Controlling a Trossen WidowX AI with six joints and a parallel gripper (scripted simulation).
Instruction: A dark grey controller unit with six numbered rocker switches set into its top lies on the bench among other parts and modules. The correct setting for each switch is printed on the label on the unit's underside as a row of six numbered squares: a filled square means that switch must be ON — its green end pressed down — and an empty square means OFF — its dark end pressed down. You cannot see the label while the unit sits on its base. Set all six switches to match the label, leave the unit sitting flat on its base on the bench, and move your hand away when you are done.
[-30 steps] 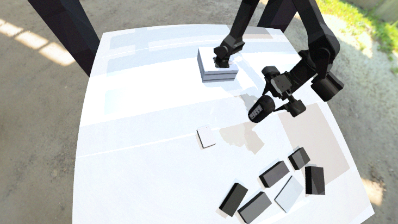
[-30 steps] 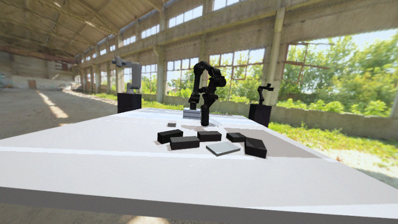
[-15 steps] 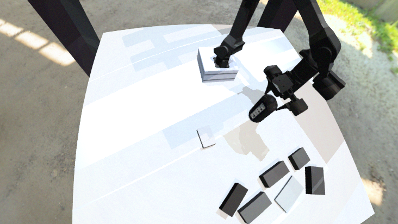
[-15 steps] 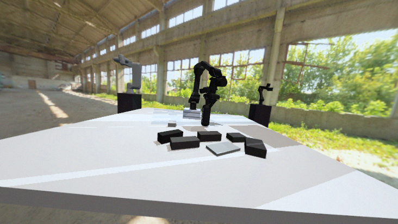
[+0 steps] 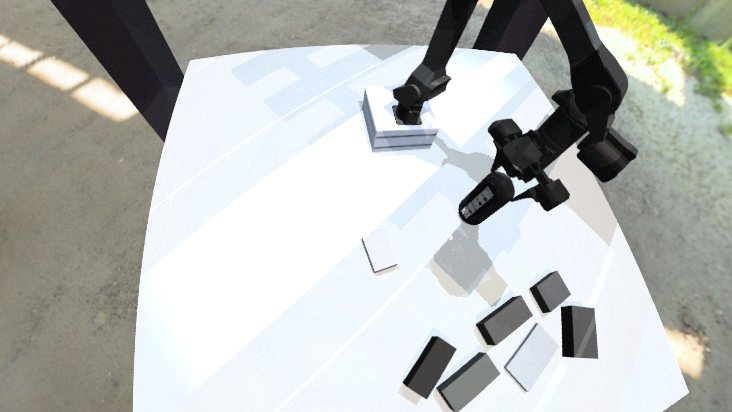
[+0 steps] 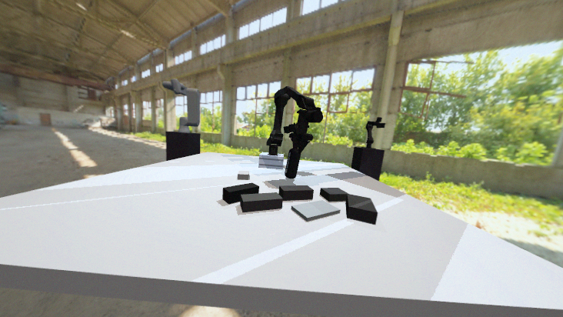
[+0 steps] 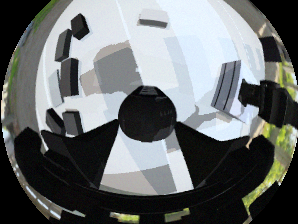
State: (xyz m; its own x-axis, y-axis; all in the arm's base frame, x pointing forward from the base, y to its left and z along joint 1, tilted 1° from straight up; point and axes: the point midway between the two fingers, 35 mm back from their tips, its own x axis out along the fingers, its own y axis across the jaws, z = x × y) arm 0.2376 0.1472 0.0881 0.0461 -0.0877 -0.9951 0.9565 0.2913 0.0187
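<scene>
The dark rounded controller unit [image 5: 480,208] [image 6: 291,165] [image 7: 146,131] is held in the air above the bench, tipped up on end in the exterior view. My gripper [image 5: 505,184] [image 6: 296,150] [image 7: 147,124] is shut on it, one finger on each side. In the top view a light strip with a row of small marks shows on its outward face. The marks are too small to read, and I cannot tell whether they are switches or label squares. The opposite face is hidden in that view.
The arm's base stands on a pale block [image 5: 404,139] [image 6: 271,161] [image 7: 227,90]. A small pale plate [image 5: 379,250] [image 6: 243,175] [image 7: 153,19] lies apart. Several dark blocks [image 5: 504,319] [image 6: 261,201] [image 7: 70,76] lie around a grey plate [image 5: 531,358] [image 6: 314,210].
</scene>
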